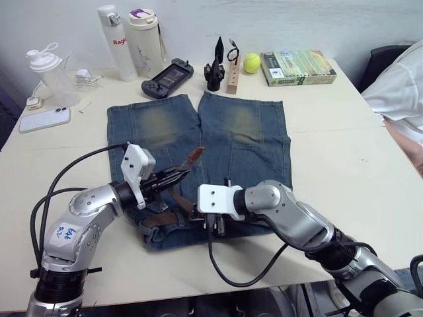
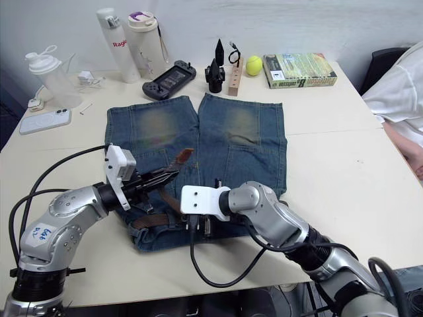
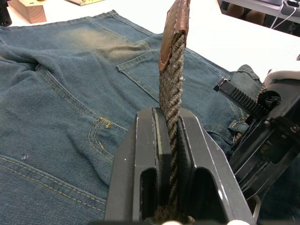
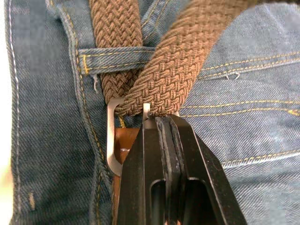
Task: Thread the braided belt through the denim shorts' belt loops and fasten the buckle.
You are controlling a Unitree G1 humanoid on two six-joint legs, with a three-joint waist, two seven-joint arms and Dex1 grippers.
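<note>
Left wrist view shows your left gripper (image 3: 169, 140) pinching the braided belt (image 3: 171, 84) just below its leather tip, lifted over the denim shorts (image 1: 198, 155) on the tabletop (image 1: 344, 165). Your right gripper (image 4: 164, 123) is pressed together at the buckle (image 4: 111, 140), beside a belt loop (image 4: 115, 58) already threaded. Hold the buckle steady and draw the tip straight through, keeping the weave flat.

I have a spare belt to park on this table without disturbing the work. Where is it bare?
The table is bare between the denim shorts and a person's sleeve, below the book. A smaller patch lies between the phone and the shorts. The far edge is crowded with bottles, and the waistband with both grippers.
</note>
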